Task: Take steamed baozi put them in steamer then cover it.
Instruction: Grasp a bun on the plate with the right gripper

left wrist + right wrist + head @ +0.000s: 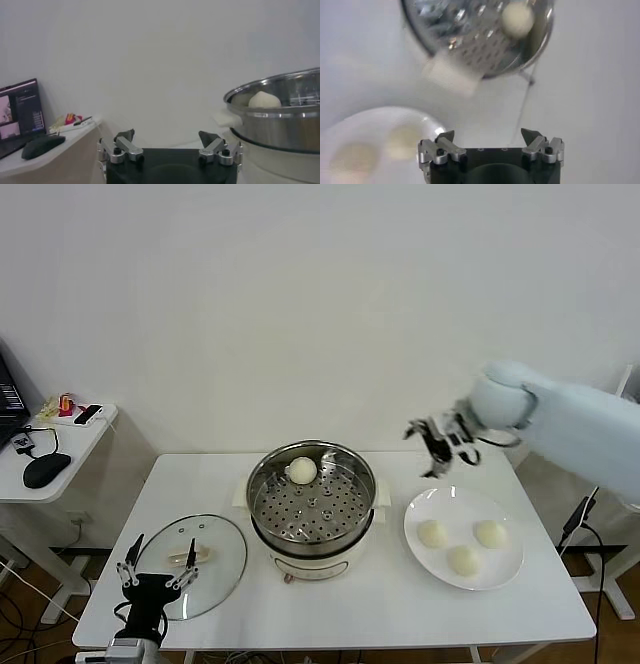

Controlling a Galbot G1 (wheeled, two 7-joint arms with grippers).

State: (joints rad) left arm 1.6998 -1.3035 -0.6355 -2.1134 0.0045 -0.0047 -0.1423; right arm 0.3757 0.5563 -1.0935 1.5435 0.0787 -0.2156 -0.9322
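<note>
Steel steamer (312, 502) holds one baozi (302, 470); the right gripper (437, 446), fingers open and empty, hangs above three baozi (462, 560) on the plate (505, 572), probably for the next pick.

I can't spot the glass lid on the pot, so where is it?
In the head view the lid lies flat on the table, on the robot's left of the steamer, with the open left gripper just over its near edge.

In the right wrist view the round shiny steel steamer (480, 35) runs off the frame edge, smeared with blur. The flat white plate (375, 135) is cropped too, its pale round buns (402, 140) just soft smudges. In the left wrist view the steamer is cut off again.
</note>
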